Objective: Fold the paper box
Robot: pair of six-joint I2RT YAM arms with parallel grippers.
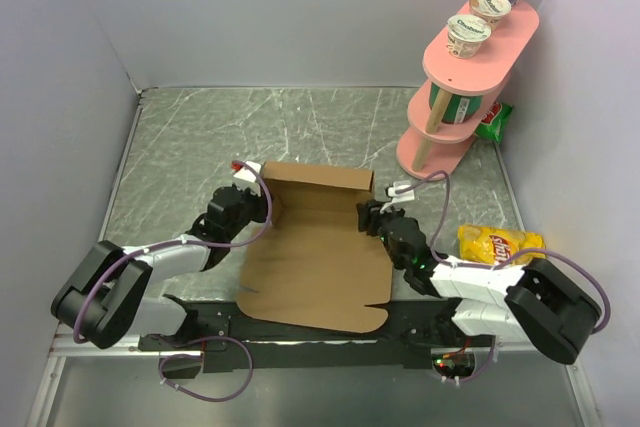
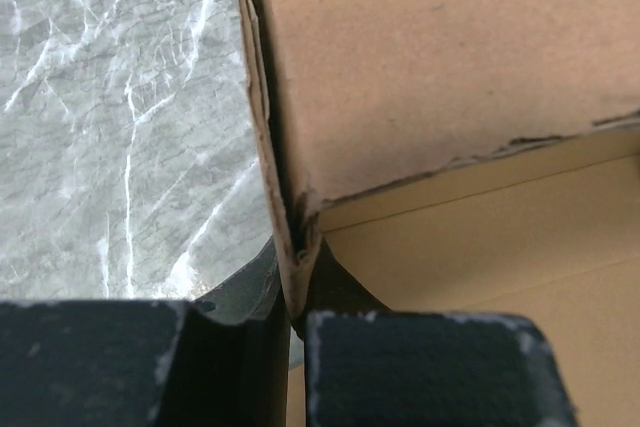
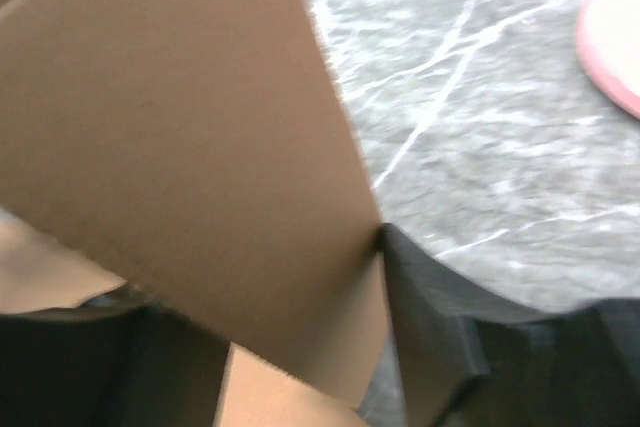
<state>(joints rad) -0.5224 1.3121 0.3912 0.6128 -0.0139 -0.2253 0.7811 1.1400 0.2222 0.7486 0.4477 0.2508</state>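
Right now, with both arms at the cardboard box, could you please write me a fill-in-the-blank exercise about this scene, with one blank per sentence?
The left gripper is shut on the ___ side wall of the paper box. On the top level of the pink shelf stand ___ yogurt cups. The yellow chips bag lies near the ___ edge of the table.
Missing words: left; three; right.

The paper box (image 1: 315, 267) is matt brown cardboard, the table (image 1: 200, 137) smooth grey marbled
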